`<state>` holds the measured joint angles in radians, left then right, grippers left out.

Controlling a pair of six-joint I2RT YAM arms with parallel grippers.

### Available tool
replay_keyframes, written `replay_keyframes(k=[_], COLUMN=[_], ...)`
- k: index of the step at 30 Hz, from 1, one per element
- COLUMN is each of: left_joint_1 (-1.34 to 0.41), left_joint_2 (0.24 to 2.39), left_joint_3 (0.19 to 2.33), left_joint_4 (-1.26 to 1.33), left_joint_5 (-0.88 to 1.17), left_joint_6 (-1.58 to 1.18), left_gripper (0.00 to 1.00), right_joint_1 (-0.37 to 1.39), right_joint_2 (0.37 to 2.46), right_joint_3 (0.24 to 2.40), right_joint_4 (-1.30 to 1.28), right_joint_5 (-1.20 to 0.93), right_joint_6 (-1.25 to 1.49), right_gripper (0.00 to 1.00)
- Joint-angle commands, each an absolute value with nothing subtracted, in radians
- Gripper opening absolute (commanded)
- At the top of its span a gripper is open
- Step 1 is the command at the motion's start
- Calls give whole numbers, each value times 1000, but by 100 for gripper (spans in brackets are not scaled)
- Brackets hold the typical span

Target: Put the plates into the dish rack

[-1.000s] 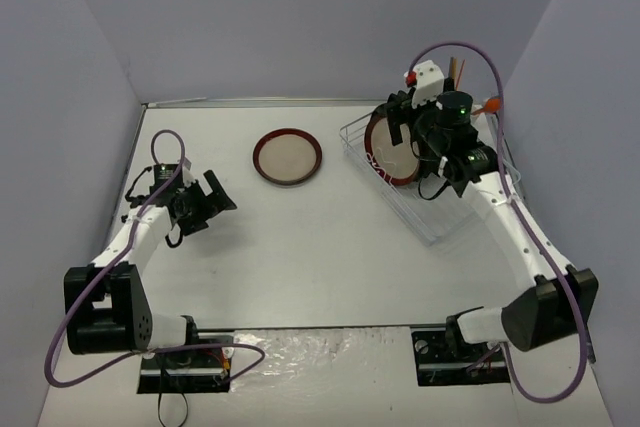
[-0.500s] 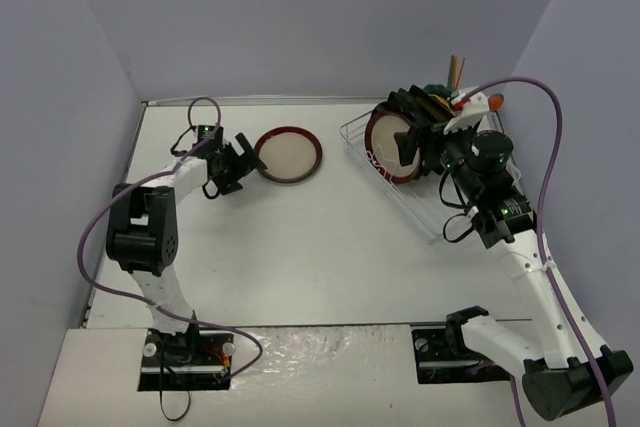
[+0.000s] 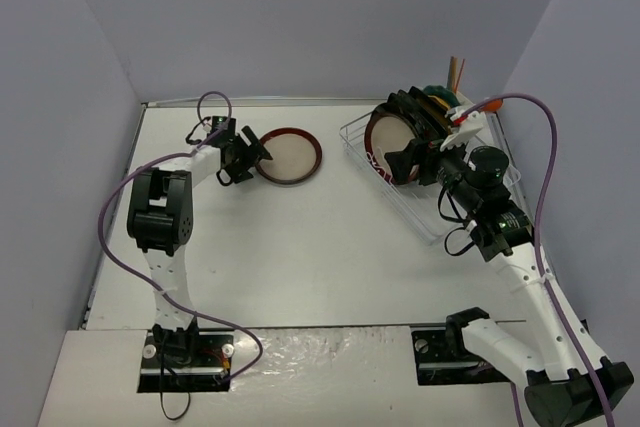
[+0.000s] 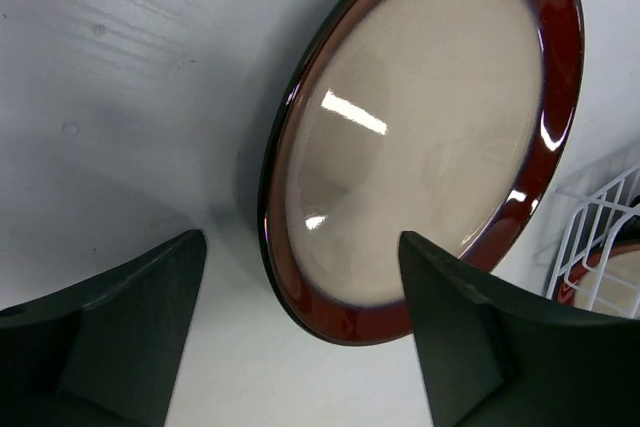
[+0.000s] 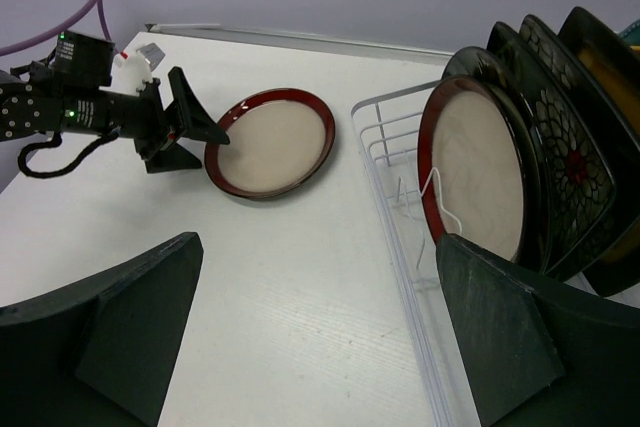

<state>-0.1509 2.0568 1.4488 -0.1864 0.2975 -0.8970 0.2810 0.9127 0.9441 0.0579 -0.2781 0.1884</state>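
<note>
Red-brown rimmed plate [image 3: 287, 156] on table [image 3: 300, 247]; my left gripper [image 3: 260, 154] open astride its rim, right gripper [image 5: 318, 242] wide, empty, near dish rack [image 3: 400, 202].

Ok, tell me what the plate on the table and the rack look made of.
Plate: likely glazed ceramic, glossy; sharp light glints on the plain cream centre and red-brown rim. Rack: thin wire, probably metal with a white coating; smooth and evenly white, though plastic cannot be ruled out.

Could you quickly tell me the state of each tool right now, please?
Left tool: open, at the red-rimmed plate's edge, nothing held.
Right tool: open, empty.
</note>
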Motion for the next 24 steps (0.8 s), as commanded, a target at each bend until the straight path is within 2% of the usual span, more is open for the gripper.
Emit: replay_keyframes(k=[1, 8, 13, 18, 24], left_joint_1=[-167, -186, -198, -197, -196], left_joint_2=[2075, 2114, 2127, 2091, 1946], left_joint_3=[1500, 1530, 1539, 1496, 1344], left_joint_4=[-222, -247, -266, -267, -263], left_joint_5=[251, 232, 220, 205, 200], left_joint_6=[-904, -898, -896, -889, -879], left_gripper=[68, 49, 30, 2, 0], right_joint_1=[281, 281, 281, 288, 354], right_joint_2=[923, 941, 946, 968, 1025], right_joint_3=[955, 948, 929, 900, 843], right_joint_4=[161, 173, 201, 278, 378], right_joint_5=[-312, -344, -382, -432, -442], right_joint_6=[208, 231, 292, 386, 540], right_gripper=[100, 100, 100, 100, 100])
